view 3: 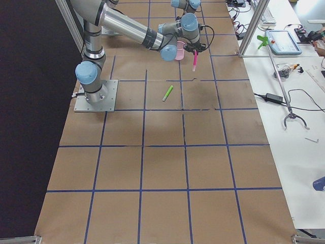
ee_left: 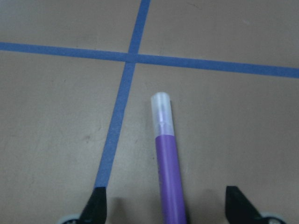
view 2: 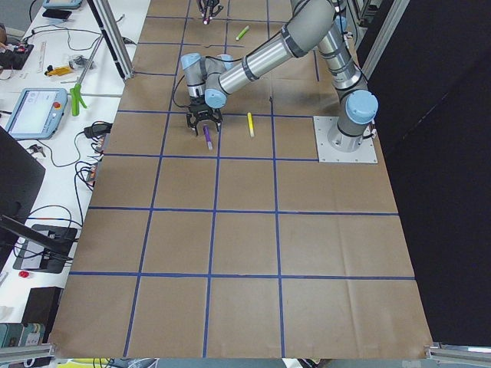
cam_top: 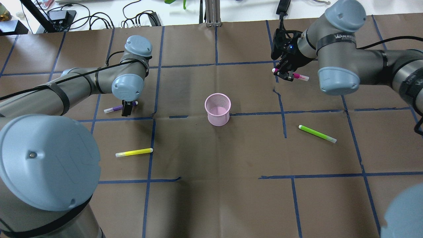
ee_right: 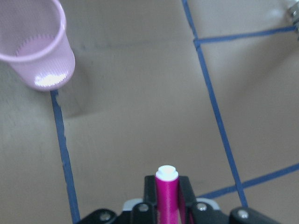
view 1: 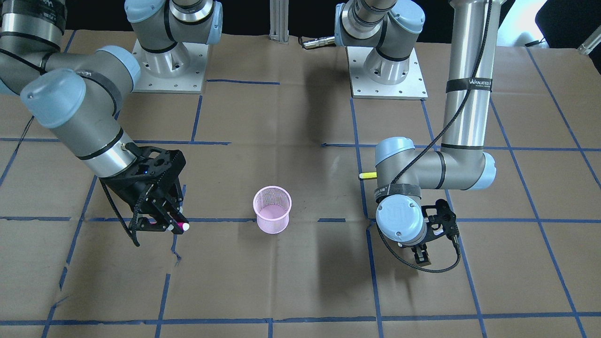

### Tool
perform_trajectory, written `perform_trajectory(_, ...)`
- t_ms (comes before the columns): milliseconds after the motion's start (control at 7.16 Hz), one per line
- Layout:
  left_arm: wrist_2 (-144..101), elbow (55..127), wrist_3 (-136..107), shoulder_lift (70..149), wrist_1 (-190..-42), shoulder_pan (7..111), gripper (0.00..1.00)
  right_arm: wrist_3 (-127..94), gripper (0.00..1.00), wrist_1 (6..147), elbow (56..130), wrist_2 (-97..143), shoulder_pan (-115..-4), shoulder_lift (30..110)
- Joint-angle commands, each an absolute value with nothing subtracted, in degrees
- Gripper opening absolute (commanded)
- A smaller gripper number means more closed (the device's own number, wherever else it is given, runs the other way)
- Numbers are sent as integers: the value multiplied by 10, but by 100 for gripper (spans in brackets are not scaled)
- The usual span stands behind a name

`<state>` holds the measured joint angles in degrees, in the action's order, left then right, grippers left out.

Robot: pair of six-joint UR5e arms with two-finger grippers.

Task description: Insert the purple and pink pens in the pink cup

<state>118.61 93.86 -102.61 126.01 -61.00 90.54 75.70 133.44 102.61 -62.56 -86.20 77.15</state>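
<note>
Status check, pens into cup.

- Pink cup (cam_top: pixel 217 109): upright at the centre of the overhead view on the bench (cam_top: pixel 211 198). The mesh floor shows through the open mouth and there is no pen inside. Neither insertion is done.
- Pink pen (cam_top: pixel 299 76): upper right of the overhead view, clamped between the right fingers (ee_right: pixel 184 189). In the right wrist view they are closed tight on the barrel and the white cap end pokes out past them. The pen looks lifted clear of the bench. It sits well apart from the cup, which lies in the upper left corner of that wrist view.
- Purple pen (ee_left: pixel 168 182): flat on the bench, left of centre in the overhead view, just above a blue tape line (cam_top: pixel 109 119). The left fingers (ee_left: pixel 96 205) are spread wide, one on each side of the barrel at the bottom of the wrist frame, and neither touches it. It is not yet gripped.
- Yellow pen (cam_top: pixel 134 152) at lower left and green pen (cam_top: pixel 317 133) at right of the overhead view both lie loose. Neither belongs to the task.

Judgement: early stage. One pen is picked up and the other is straddled but not taken. Left to do: carry the pink pen over the rim and drop it in, then close on the purple pen, lift it and do the same.
</note>
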Motion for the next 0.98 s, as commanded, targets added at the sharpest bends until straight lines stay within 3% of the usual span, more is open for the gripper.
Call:
perform_trajectory(0, 1187, 939, -1024, 1259, -610, 905, 59, 719, 16, 1346, 1027, -499, -872, 790)
perform_trajectory(279, 1186, 939, -1024, 1259, -611, 904, 44, 674, 16, 1420, 1027, -434, -891, 783)
perform_trajectory(699, 1184, 938, -1023, 1259, -612, 905, 7, 617, 16, 1534, 1045, -403, -954, 748)
perform_trajectory(838, 1184, 937, -1022, 1259, -612, 905, 1, 611, 16, 1582, 1067, -408, -968, 733)
